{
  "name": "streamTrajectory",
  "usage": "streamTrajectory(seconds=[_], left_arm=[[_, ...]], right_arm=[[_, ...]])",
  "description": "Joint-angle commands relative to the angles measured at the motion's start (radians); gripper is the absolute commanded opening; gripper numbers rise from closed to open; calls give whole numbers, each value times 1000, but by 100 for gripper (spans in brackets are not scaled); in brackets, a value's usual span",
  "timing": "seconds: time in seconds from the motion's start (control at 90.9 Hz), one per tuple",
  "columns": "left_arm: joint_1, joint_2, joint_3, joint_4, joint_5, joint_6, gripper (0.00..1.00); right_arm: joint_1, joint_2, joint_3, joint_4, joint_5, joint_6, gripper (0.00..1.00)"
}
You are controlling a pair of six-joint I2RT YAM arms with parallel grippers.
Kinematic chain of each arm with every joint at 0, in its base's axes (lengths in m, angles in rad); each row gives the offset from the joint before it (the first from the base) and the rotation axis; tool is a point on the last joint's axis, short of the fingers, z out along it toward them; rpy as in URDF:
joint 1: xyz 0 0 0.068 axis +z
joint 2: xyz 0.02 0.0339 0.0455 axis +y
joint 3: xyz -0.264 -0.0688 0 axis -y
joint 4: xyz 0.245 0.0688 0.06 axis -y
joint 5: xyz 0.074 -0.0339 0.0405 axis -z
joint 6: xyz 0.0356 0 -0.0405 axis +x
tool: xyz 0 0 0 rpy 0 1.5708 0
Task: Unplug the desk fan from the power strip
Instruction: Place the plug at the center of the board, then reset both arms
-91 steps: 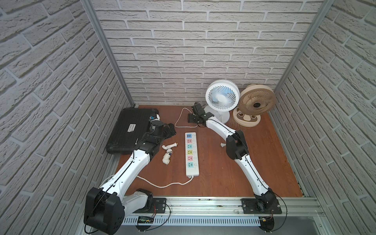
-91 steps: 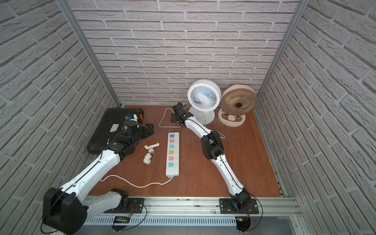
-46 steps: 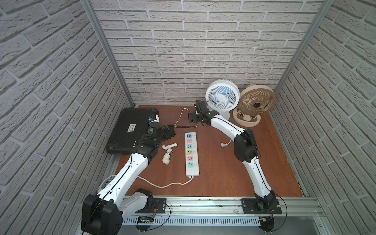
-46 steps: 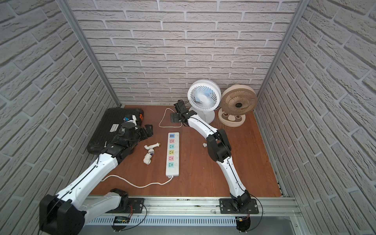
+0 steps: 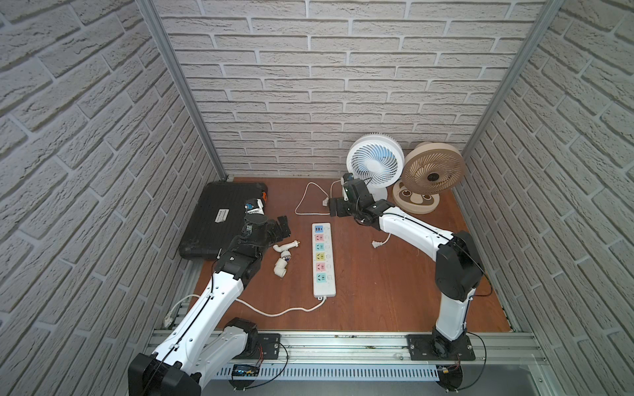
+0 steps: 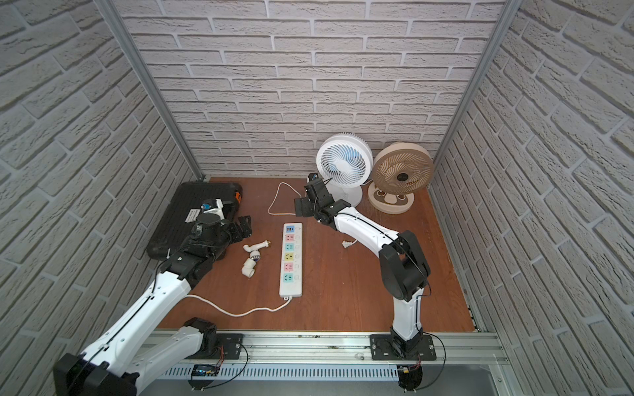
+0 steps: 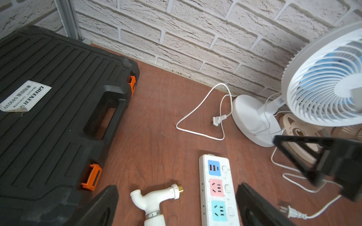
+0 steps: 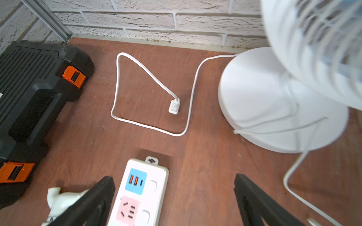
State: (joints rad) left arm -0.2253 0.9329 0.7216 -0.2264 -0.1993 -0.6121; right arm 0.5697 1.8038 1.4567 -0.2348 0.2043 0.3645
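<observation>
While both arms reach over the tabletop (image 5: 377,291), we see the power strip (image 5: 324,259) lying flat at its middle, running front to back. A white plug (image 8: 174,106) rests loose near the back edge, apart from the strip, beside the white fan (image 5: 374,164). Near the strip's far end the right gripper (image 5: 335,207) gapes wide, holding nothing; the left gripper (image 5: 284,227), by the black toolbox (image 5: 206,223), likewise stands wide and empty.
</observation>
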Motion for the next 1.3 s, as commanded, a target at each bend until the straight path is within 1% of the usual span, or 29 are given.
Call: streamTrajectory(seconds=[0.0, 0.055, 0.154, 0.286, 0.396, 0.55, 0.671, 0.836, 0.979, 1.067, 1.133, 1.199, 1.287], left_arm=[[8, -9, -23, 2, -93, 32, 98], [16, 0, -19, -32, -121, 28, 98], [39, 2, -37, -48, -135, 4, 98], [89, -3, -84, 16, -49, 1, 98], [109, 7, -94, 39, -41, 23, 98], [118, 12, -122, 74, -128, 53, 98], [131, 2, -173, 136, -204, 72, 98], [133, -4, -301, 368, -243, 194, 98], [137, -7, -421, 619, -326, 299, 98], [164, 14, -480, 797, -281, 353, 98], [171, 71, -488, 887, -285, 403, 98], [173, 151, -463, 903, -314, 448, 98], [181, 261, -446, 950, -328, 468, 98]], right_arm=[[6, -154, -131, 123, 88, -50, 99], [6, -225, -205, 140, 117, -81, 99], [2, -357, -347, 175, 185, -130, 99], [-6, -543, -553, 255, 289, -196, 99], [-12, -693, -740, 374, 383, -279, 99], [-28, -866, -976, 573, 508, -393, 99], [-58, -940, -1109, 699, 577, -432, 99], [-109, -936, -1188, 744, 643, -385, 99], [-150, -870, -1218, 811, 657, -377, 99], [-189, -804, -1219, 874, 639, -360, 99], [-215, -741, -1219, 922, 626, -352, 99], [-237, -668, -1219, 966, 617, -362, 99], [-262, -578, -1210, 1054, 606, -390, 99]])
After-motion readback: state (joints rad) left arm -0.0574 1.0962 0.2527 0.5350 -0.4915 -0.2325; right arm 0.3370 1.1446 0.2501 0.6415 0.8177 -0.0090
